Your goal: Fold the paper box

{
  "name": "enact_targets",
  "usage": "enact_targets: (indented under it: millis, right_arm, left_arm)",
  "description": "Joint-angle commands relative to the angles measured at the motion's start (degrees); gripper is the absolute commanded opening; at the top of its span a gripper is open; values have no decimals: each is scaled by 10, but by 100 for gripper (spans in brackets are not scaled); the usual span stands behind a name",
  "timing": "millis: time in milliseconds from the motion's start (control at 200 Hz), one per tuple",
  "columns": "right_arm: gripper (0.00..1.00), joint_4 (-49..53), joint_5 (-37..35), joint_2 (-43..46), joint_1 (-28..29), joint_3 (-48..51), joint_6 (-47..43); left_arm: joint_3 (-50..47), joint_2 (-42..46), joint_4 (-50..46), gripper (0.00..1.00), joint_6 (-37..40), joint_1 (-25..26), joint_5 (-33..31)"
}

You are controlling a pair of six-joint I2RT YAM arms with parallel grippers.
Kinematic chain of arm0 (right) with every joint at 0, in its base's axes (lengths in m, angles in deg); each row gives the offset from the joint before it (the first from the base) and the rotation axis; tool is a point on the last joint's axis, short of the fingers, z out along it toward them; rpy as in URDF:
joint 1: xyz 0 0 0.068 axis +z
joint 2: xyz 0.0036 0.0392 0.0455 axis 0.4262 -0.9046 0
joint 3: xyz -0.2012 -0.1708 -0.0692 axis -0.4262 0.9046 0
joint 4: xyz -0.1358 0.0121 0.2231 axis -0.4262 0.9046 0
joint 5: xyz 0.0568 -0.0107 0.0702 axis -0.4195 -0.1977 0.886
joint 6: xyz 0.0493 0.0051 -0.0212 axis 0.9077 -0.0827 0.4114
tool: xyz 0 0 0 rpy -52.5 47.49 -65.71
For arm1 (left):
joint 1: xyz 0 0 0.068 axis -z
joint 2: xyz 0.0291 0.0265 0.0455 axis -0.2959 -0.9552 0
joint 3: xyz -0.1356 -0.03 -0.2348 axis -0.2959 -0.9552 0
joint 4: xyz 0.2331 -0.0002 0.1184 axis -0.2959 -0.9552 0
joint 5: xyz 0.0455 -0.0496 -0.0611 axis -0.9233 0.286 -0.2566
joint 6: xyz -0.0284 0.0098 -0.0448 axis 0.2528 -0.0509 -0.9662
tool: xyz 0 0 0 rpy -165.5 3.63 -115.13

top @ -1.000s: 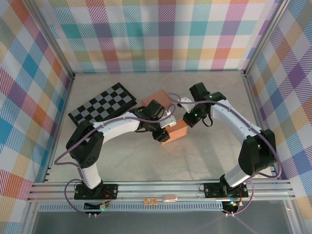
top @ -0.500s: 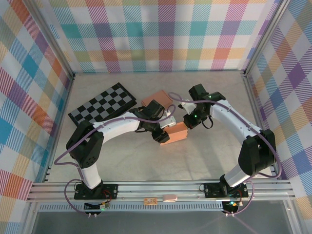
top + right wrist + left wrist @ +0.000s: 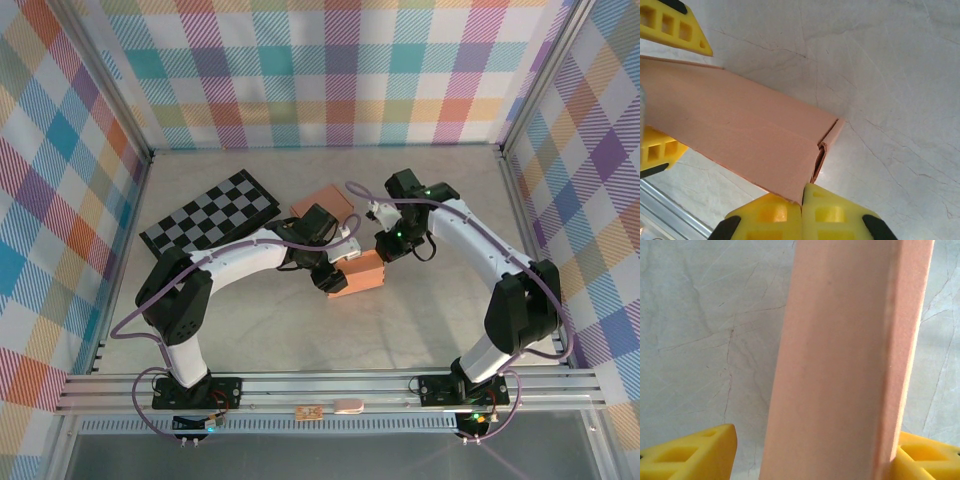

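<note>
The orange-brown paper box (image 3: 360, 272) lies at the table's middle, between both arms. A flat panel of the same card (image 3: 322, 203) sticks out behind the left arm. My left gripper (image 3: 335, 270) straddles the box's left end. In the left wrist view the box wall (image 3: 840, 365) stands between its yellow fingers (image 3: 695, 455): it touches the right finger, and bare table shows beside the left one. My right gripper (image 3: 802, 187) is shut, pinching the corner of the box's top panel (image 3: 740, 130) next to a tucked side flap (image 3: 827, 137).
A folded chessboard (image 3: 210, 212) lies at the back left, near the left arm's elbow. Plaid walls enclose the table on three sides. An aluminium rail (image 3: 330, 385) runs along the near edge.
The right gripper has shifted slightly toward the front with the box's panel, and the box's right end has swung and flattened. The left gripper has stayed put.
</note>
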Motion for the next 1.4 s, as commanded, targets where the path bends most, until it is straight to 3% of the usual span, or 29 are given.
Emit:
enact_targets:
  millis: [0, 230, 660, 1035, 1400]
  right_arm:
    - [0, 30, 41, -13, 9, -26, 18]
    - [0, 16, 39, -13, 11, -8, 43]
    - [0, -125, -28, 64, 35, 104, 101]
    - [0, -131, -47, 57, 53, 105, 150]
    - [0, -95, -44, 37, 57, 57, 198]
  left_arm:
    - [20, 0, -1, 66, -1, 5, -5]
    - [21, 0, -3, 65, 0, 5, -3]
    - [12, 17, 13, 65, -20, 6, -11]
    - [-15, 51, 34, 67, -64, 5, -28]
    - [-12, 36, 12, 59, -53, 7, -7]
